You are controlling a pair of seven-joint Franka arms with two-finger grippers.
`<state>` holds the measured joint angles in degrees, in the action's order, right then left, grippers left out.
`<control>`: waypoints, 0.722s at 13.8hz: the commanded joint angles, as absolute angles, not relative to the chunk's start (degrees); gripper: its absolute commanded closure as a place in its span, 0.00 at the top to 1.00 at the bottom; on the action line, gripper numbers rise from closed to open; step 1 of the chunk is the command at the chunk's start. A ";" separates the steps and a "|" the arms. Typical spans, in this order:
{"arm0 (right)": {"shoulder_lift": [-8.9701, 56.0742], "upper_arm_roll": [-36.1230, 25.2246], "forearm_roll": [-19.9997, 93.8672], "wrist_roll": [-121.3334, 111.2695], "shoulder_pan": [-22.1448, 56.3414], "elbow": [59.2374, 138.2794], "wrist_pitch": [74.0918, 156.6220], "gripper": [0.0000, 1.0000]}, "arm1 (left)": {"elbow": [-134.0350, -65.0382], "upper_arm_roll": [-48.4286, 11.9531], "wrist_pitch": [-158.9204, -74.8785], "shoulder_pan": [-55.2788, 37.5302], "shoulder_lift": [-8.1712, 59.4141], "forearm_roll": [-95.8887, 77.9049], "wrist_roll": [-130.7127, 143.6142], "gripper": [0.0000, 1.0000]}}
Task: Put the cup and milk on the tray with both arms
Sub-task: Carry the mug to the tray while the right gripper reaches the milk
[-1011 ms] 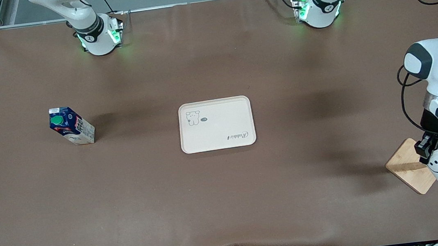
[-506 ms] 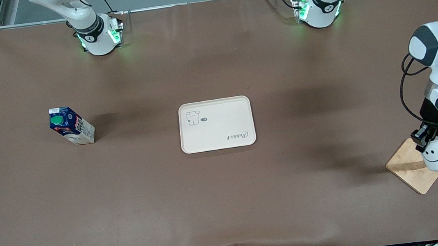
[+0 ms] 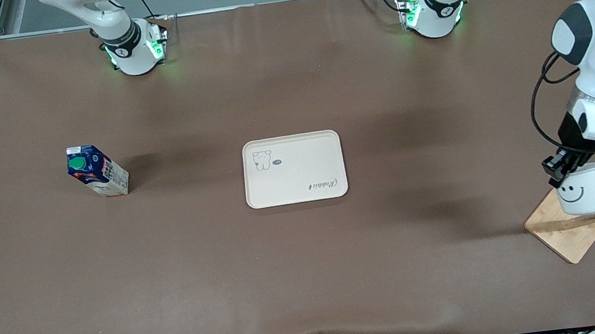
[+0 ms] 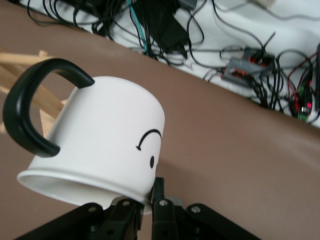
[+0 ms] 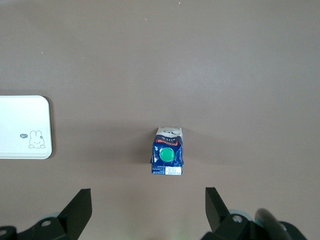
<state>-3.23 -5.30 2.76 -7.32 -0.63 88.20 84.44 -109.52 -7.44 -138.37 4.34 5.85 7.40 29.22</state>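
The brown table (image 3: 310,277) fills the frame. At its centre lies the flat cream rectangular tray (image 3: 294,169). At middle right, the left gripper (image 3: 560,169) pinches the rim of the white smiley-face enamel cup (image 3: 584,191), held over a wooden stand (image 3: 568,234). The dark-blue gable-top milk carton (image 3: 97,178) stands at middle left, below the right gripper (image 5: 147,210), whose fingers are spread high above it.

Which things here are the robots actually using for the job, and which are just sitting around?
For the job:
- small white enamel mug with a smiley face, pinched by the left gripper over the wooden stand
- dark-blue milk carton with a green cap
- flat cream rectangular tray
- right gripper, open above the carton

Just sitting around:
- square wooden stand
- brown table
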 commanded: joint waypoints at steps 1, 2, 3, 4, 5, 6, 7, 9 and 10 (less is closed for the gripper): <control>0.52 -4.92 3.69 -7.82 -1.32 86.75 84.02 1.00 | -104.17 -10.62 -127.39 4.22 5.97 7.65 30.58 0.00; 0.96 -4.83 3.69 -7.82 -0.97 86.84 83.94 1.00 | -103.28 -12.72 -124.31 4.22 6.32 7.65 33.02 0.00; 1.58 -4.83 3.60 -7.74 -0.97 86.75 84.02 1.00 | -103.18 -14.66 -123.58 4.31 6.76 7.73 34.53 0.00; 2.45 -4.75 3.60 -7.82 -1.14 86.75 84.02 1.00 | -103.18 -16.16 -123.31 4.22 7.20 7.65 34.89 0.00; 2.98 -4.75 3.60 -7.74 -1.14 86.75 84.11 1.00 | -103.18 -17.74 -122.70 4.22 7.99 7.65 34.98 0.00; 2.99 -4.83 3.26 -7.65 -1.49 86.57 84.02 1.00 | -103.10 -19.41 -121.56 4.22 8.61 7.65 34.98 0.00; 3.08 -4.83 3.60 -7.82 -1.67 85.88 83.85 1.00 | -102.83 -21.08 -120.68 3.96 9.14 7.39 35.07 0.00; 3.08 -4.92 3.60 -8.00 -1.58 85.96 83.23 1.00 | -102.31 -23.98 -118.66 2.30 10.71 6.60 37.95 0.00; 3.25 -4.92 3.43 -8.17 -1.67 85.96 83.32 1.00 | -101.78 -24.69 -117.43 -0.06 11.77 6.50 41.27 0.00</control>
<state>2.77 -5.26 2.87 -7.32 -0.71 87.30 84.34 -104.43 -23.24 -120.62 2.78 9.67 6.95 37.22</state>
